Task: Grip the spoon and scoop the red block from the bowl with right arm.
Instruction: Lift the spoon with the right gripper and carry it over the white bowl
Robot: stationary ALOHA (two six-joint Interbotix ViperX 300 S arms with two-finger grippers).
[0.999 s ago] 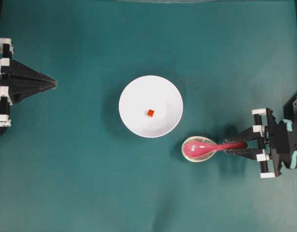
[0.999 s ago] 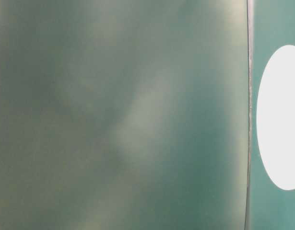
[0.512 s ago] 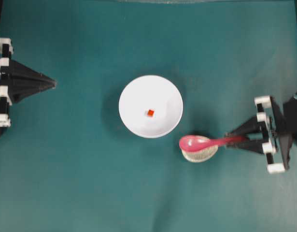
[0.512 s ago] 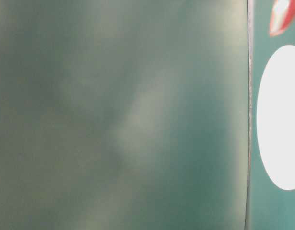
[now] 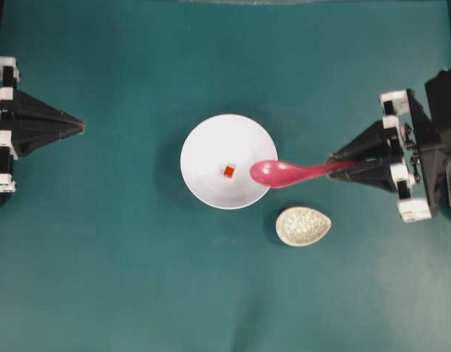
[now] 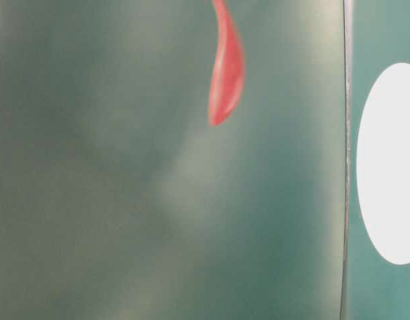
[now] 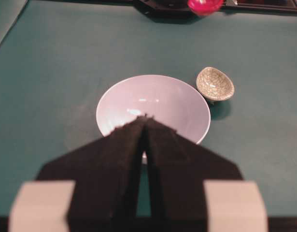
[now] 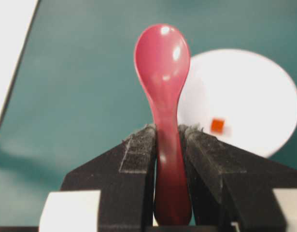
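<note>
Overhead: no readable writing anywhere.

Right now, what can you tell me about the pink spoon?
The spoon is glossy pink-red, like shiny ceramic or plastic, with an oval scoop and a straight handle. The right pincer squeezes its handle between two black padded fingers; nothing else touches it. It is lifted off the table. From above, its scoop hangs over the right edge of the white bowl, beside the little red block. Its speckled dish lies empty below.
</note>
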